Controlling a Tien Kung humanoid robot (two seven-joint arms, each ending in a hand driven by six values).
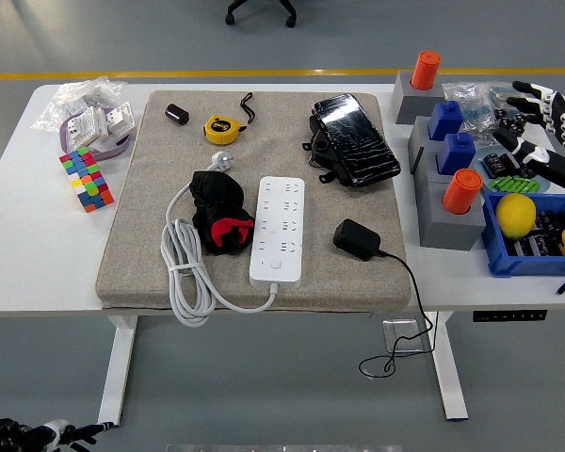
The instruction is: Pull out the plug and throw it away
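Landmark: white power strip (278,230), lying on the grey mat (132,254), long axis running near-to-far.

Far left of the strip: plastic bags (87,111) and a colour cube (86,178) on the table (28,254).

Just left of the strip: black-and-red cloth (219,213), touching or nearly touching it. White cable coil (184,268) at the strip's near-left.

Beyond the strip: tape measure (218,127), black pouch (354,138).

Just right of the strip, near its near end: black plug (358,239), lying on the mat, not seated in any socket, apart from the strip. Its cord runs right and drops over the table's near edge.

Far right of the strip: grey blocks (443,179), blue bin (537,231) holding a yellow ball (515,215).

Right hand (541,132) hovers above the bin area, fingers spread, holding nothing. Plug lies left of and nearer than this hand, well apart.

Left hand (47,435) is at the bottom-left corner, below the table; fingers look extended, empty. Right hand is drawing back, away from the plug.

Judgement: plug already out and cast aside; nothing remains.
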